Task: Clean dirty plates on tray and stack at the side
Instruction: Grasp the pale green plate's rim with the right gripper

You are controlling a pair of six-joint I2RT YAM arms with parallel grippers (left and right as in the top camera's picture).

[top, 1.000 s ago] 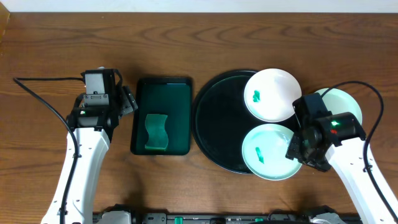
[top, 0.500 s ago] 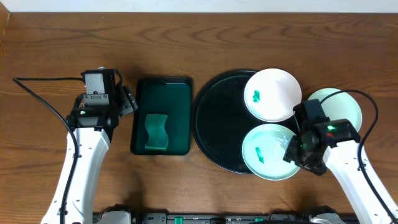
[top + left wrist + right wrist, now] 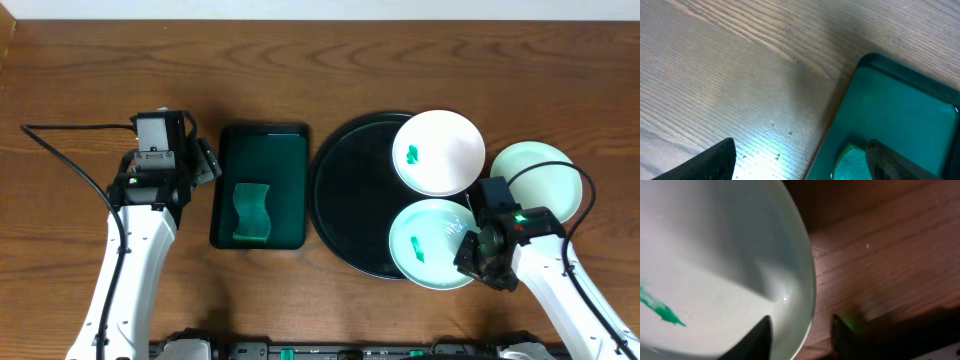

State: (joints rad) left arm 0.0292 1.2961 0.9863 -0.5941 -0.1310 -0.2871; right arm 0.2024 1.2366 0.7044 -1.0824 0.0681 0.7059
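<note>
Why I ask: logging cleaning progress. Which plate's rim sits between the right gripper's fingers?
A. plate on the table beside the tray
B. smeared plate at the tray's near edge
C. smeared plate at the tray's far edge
B: the right gripper straddles the rim of the near smeared plate.

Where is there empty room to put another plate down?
The black tray is bare in its left half, between the green tray and the two smeared plates. The wood along the table at its far edge is bare too. The right side is crowded: the right fingers straddle the nearer plate at its rim, beside a third plate.
</note>
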